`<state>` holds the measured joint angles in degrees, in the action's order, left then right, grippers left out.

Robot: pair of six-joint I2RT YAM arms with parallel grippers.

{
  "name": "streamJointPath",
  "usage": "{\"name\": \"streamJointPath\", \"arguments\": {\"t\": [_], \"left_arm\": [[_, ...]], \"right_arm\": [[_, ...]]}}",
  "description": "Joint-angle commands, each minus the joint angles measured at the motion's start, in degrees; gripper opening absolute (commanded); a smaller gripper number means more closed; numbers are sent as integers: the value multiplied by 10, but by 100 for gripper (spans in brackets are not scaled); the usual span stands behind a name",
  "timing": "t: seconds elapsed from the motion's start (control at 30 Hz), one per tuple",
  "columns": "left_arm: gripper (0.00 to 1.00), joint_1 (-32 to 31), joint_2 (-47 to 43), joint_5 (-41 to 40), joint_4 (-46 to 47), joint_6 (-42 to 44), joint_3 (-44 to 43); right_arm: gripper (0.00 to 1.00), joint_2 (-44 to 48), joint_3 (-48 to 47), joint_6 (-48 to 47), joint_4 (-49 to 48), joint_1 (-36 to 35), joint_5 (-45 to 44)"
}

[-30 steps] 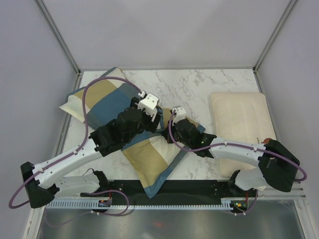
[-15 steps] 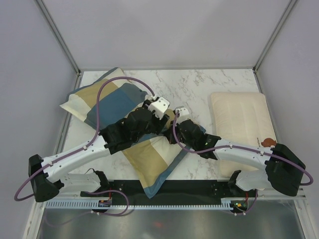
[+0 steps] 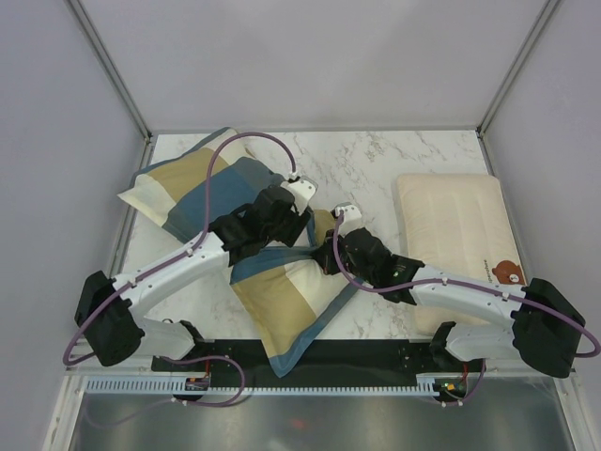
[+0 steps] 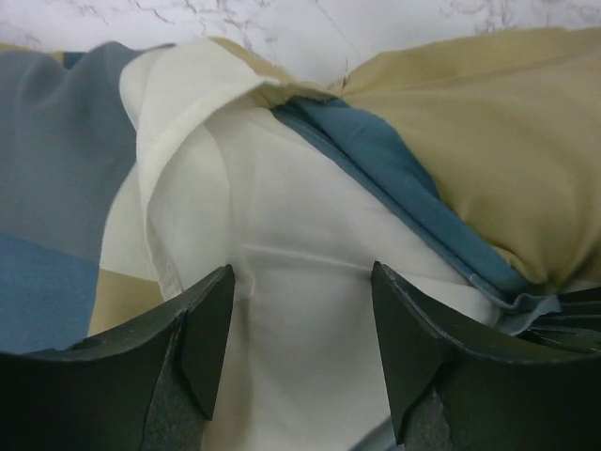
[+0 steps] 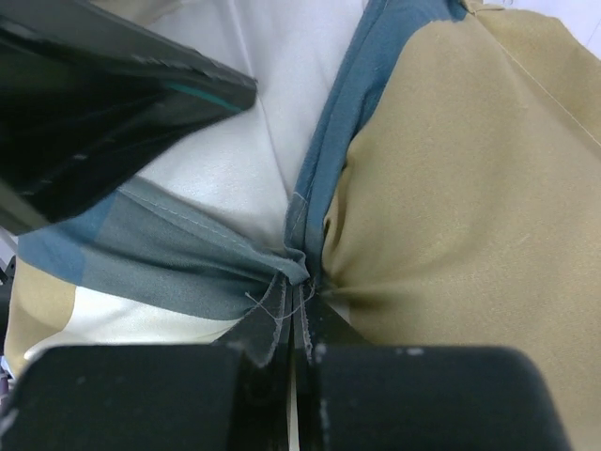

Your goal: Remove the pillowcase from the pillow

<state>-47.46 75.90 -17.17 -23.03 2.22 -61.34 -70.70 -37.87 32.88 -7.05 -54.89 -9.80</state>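
Note:
The pillowcase (image 3: 202,188), in blocks of blue, tan and cream, runs from the back left of the table to the near edge. At its opening its own cream cloth shows. My left gripper (image 4: 300,315) is open, its two fingers set apart over the cream cloth of the pillowcase, pressed close to it. In the top view the left gripper (image 3: 305,228) sits at the middle of the case, close to my right gripper (image 3: 324,256). The right gripper (image 5: 302,293) is shut on the bunched blue hem of the pillowcase (image 5: 310,188).
A flatter cream pillow with a brown bear print (image 3: 455,235) lies at the right of the marble table (image 3: 376,160). Metal frame posts stand at the back corners. A black left finger (image 5: 113,103) crosses the upper left of the right wrist view.
The left arm has come down toward the case opening, and its jaws have narrowed a little. The right gripper keeps its hold on the hem and has shifted slightly right.

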Motion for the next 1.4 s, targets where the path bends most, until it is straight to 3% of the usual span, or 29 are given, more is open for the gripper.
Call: {"name": "streamJointPath", "arguments": {"t": [0.0, 0.13, 0.53, 0.87, 0.97, 1.0, 1.07, 1.1, 1.13, 1.37], "left_arm": [[68, 9, 29, 42, -36, -4, -27], [76, 8, 26, 76, -49, -4, -18], [80, 6, 16, 101, -76, 5, -7], [68, 3, 49, 112, -100, 4, -7], [54, 3, 93, 86, -127, -3, -23], [40, 3, 112, 80, -131, -5, -26], [25, 3, 123, 69, -135, -8, -32], [10, 3, 127, 55, -135, -9, -34], [2, 2, 132, 43, -136, -11, -37], [2, 40, 160, -4, -149, -33, -107]], "right_arm": [[0, 3, 15, -1, 70, 0, 9], [0, 0, 13, -2, 85, -1, 8], [0, -22, 6, -6, 85, -1, 3], [0, -40, -6, -8, 84, 0, 2], [0, -40, -5, -7, 82, -1, 4], [0, -40, -5, -7, 83, 0, 4], [0, -35, -3, -8, 83, -1, 3], [0, -32, -1, -8, 84, -1, 3], [0, -27, 1, -7, 85, -1, 3], [0, 13, -4, -14, 135, -1, 8]]}}
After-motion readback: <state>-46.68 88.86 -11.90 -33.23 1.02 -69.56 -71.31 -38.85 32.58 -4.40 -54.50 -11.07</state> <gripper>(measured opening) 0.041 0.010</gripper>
